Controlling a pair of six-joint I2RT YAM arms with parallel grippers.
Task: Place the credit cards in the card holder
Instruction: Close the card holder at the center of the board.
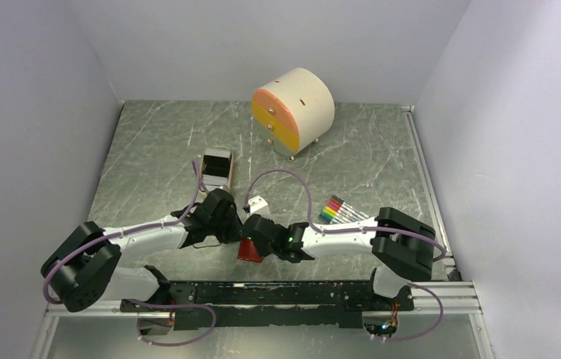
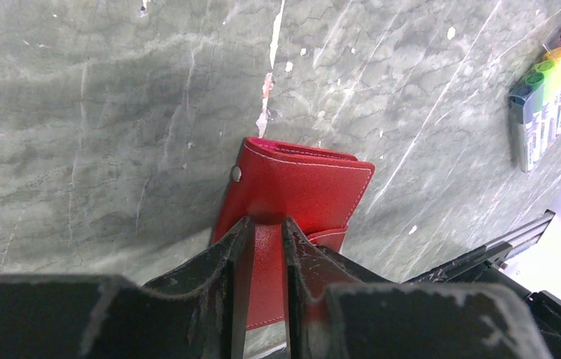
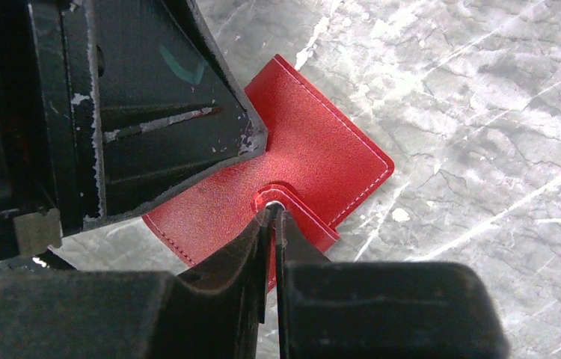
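Note:
The red card holder (image 1: 249,249) lies closed on the table between both arms. My left gripper (image 2: 266,223) is shut on one edge of the card holder (image 2: 300,183), red leather showing between its jaws; a round snap button (image 2: 236,174) sits on the face. My right gripper (image 3: 271,209) is shut on the card holder's small tab, at the edge of the red face (image 3: 322,149), with the left gripper's fingers (image 3: 188,127) pressing close beside it. The credit cards (image 1: 216,164), silver and dark, rest in a tan tray (image 1: 204,182) behind the left arm.
A round cream drawer unit (image 1: 292,111) with orange and yellow fronts stands at the back. A bundle of rainbow-coloured pens (image 1: 341,211) lies by the right arm, also the pens (image 2: 554,90) at the left wrist view's edge. A black rail (image 1: 292,293) runs along the near edge.

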